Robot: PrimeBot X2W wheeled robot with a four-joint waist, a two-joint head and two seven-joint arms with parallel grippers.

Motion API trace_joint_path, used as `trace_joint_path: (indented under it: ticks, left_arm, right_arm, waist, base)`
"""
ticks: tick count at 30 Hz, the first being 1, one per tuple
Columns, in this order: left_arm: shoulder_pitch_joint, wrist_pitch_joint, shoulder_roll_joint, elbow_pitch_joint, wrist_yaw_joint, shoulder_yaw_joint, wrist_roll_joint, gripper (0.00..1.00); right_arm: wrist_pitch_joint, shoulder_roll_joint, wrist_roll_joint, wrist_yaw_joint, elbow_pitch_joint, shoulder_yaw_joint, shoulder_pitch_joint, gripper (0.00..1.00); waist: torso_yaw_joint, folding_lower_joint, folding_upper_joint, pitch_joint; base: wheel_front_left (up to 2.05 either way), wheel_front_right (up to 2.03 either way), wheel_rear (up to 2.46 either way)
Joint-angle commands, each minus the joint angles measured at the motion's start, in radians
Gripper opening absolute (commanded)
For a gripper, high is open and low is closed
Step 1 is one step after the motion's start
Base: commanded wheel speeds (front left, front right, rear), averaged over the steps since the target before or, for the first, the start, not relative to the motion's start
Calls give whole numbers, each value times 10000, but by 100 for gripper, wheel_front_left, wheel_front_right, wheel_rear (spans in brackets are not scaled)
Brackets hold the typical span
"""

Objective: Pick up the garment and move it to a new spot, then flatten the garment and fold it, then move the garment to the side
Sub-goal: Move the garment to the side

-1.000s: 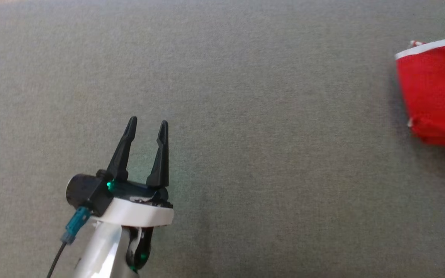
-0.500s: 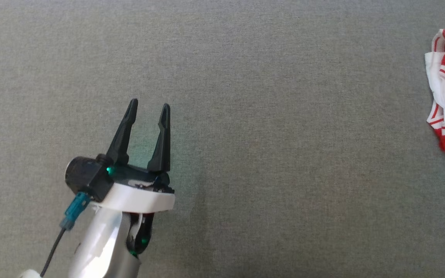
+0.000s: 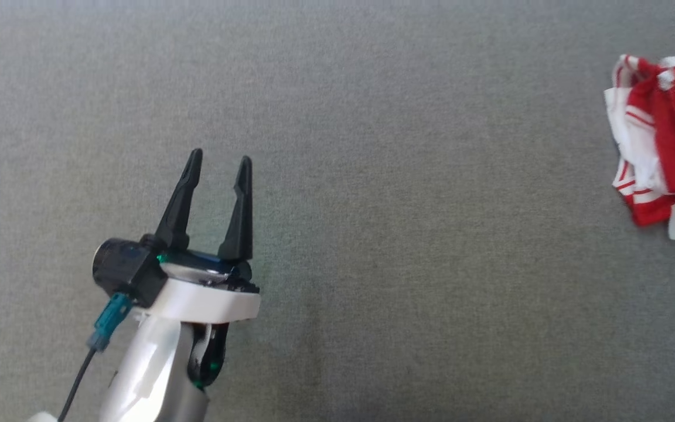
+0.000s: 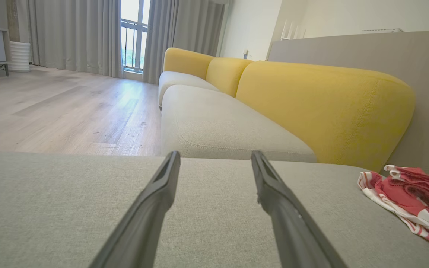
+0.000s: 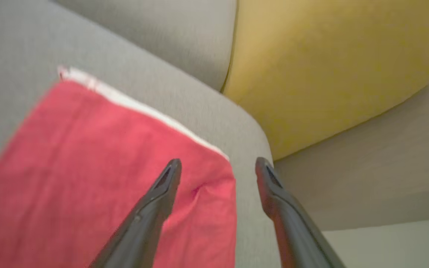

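The garment (image 3: pixel 660 140), red with white stripes and trim, lies folded on the grey seat cushion (image 3: pixel 372 234) at about 3 o'clock in the head view, cut off by the picture's edge. In the left wrist view it sits low at 4 o'clock (image 4: pixel 412 193), close to the end of the yellow backrest (image 4: pixel 322 108). I judge it to be moved to the side there as the last step; bundled as it is, the flattening and folding are done. The right gripper (image 5: pixel 218 160) hangs just above it, fingers spread wide with nothing pinched between them. In that blurred view one finger crosses the red cloth (image 5: pixel 106 167) towards 7 o'clock, the other points past the cloth's edge over bare cushion. I cannot tell whether either tip touches the fabric. The left gripper (image 3: pixel 219 157) waits well apart at about 8 o'clock in the head view, above bare cushion. Its fingers are likewise splayed and empty, probably idle, as the cloth is already folded and set aside.
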Motion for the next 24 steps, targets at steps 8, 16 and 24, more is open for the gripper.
trace_joint_path:
  ticks: [8,16,24]
  left_arm:
    - [450,-51,68,-592,15,845,223,100]
    - [1061,-51,68,-770,15,1096,191,100]
    - [1597,-51,68,-502,15,1031,-117,100]
  right_arm:
    - [-1130,2266,-571,-7,-1900,-1608,384,100]
    - [-1990,4810,-215,-7,-3628,-2035,1845,100]
    - [-2826,6640,129,-7,-4164,-1918,3555,100]
  waist:
    - [-428,1,0,-1143]
    - [-547,1,0,-1967]
    - [-443,1,0,-2350]
  base:
    - [0,0,0]
    - [0,0,0]
    - [0,0,0]
